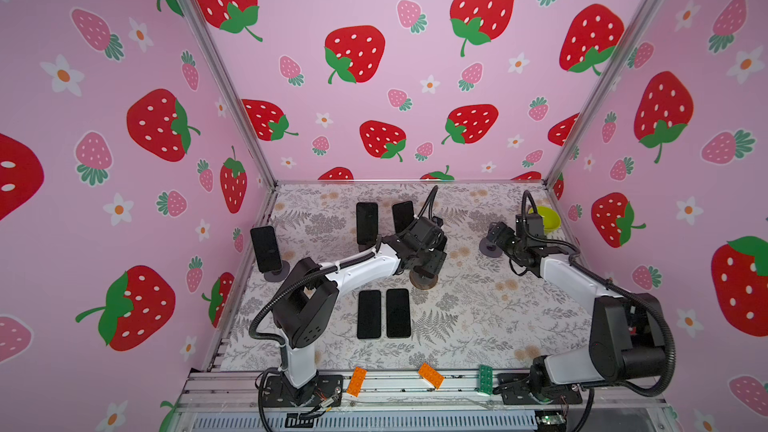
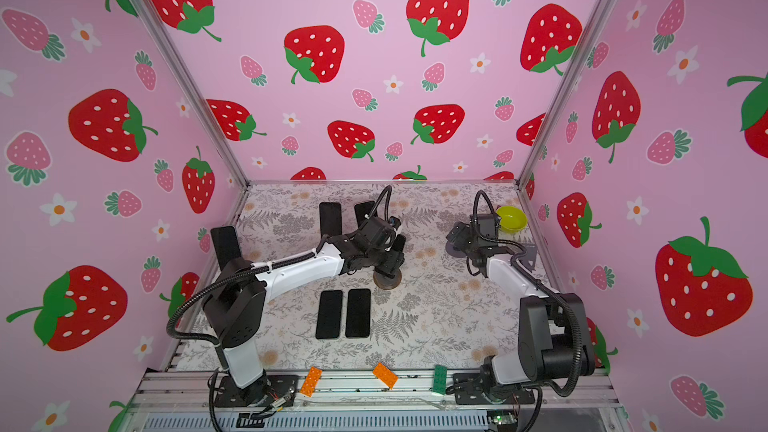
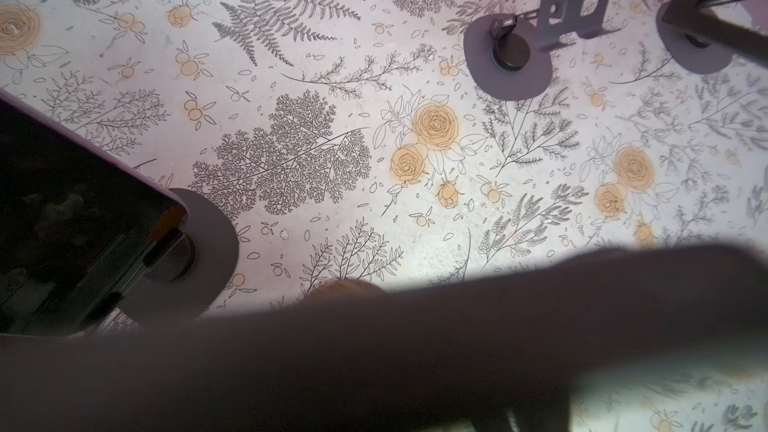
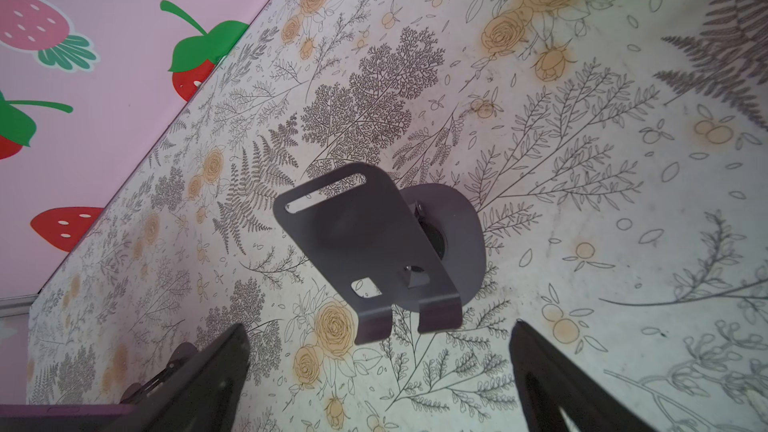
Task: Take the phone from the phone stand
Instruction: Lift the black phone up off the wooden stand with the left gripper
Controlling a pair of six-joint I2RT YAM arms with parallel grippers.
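Observation:
In both top views my left gripper [image 1: 430,261] [image 2: 390,261] hangs right over a phone stand [image 1: 424,282] [image 2: 387,281] with a round brown base, in the middle of the table. A black phone [image 2: 400,243] [image 3: 415,347] sits in this gripper. In the left wrist view its dark, blurred body covers the jaws, which are closed on it. My right gripper [image 1: 492,238] [image 4: 380,371] stands open just short of an empty grey phone stand [image 4: 374,243] [image 1: 490,250], with nothing between its fingers [image 4: 224,367].
Three more phones stand on stands at the left wall [image 1: 266,249] and at the back [image 1: 367,222] [image 1: 403,216]. Two phones [image 1: 369,313] [image 1: 398,312] lie flat near the front. A yellow-green bowl [image 1: 545,218] sits back right. Orange [image 1: 356,381] and green [image 1: 485,379] bricks lie on the front rail.

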